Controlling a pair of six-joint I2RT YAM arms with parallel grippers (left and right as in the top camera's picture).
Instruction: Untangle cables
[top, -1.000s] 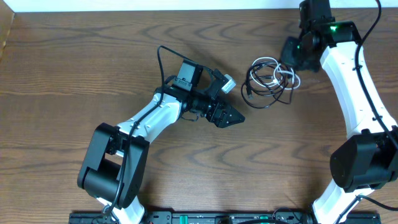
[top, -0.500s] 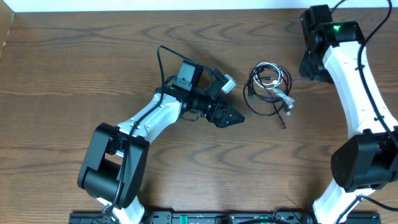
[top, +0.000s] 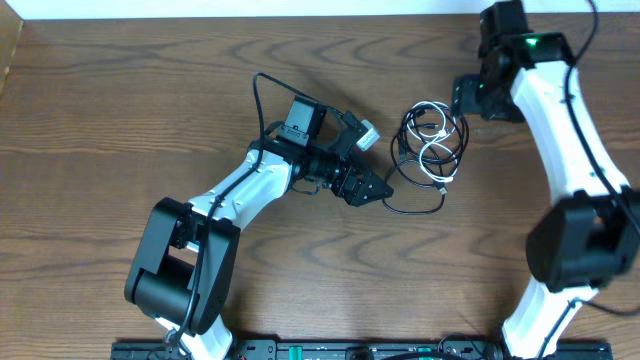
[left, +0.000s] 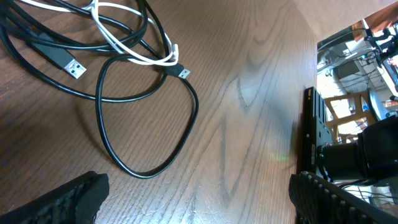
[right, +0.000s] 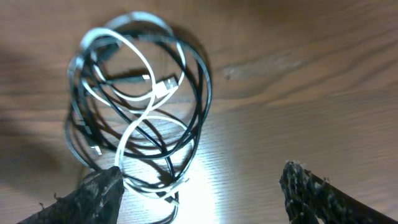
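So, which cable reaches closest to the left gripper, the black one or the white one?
The black cable: one of its loops runs out of the coil toward the left gripper; the white cable lies inside the coil.

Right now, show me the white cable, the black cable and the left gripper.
white cable (right: 134, 127), right wrist view, on the middle of its S-shaped bend.
black cable (left: 140, 175), left wrist view, on the bottom of its big loop.
left gripper (top: 378, 190), overhead view, midway between its open fingertips.
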